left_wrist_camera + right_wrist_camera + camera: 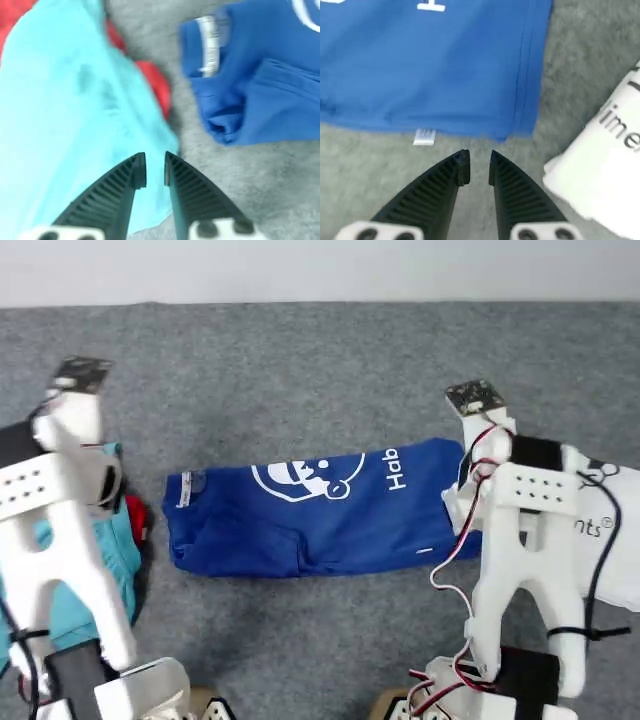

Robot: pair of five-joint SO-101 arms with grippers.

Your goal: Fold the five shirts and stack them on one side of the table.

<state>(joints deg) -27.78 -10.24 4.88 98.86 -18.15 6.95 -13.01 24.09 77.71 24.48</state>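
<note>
A blue shirt with white print lies folded into a long strip across the middle of the grey table. Its collar label points toward the left arm. My left gripper hovers part open over the edge of a cyan shirt, holding nothing. A red shirt peeks out beneath the cyan one. My right gripper is part open and empty above bare table, just off the blue shirt's hem. Beside it lies a white shirt.
The cyan and red shirts sit at the table's left edge under the left arm. The white shirt sits at the right edge under the right arm. Open grey surface stretches behind the blue shirt up to the far wall.
</note>
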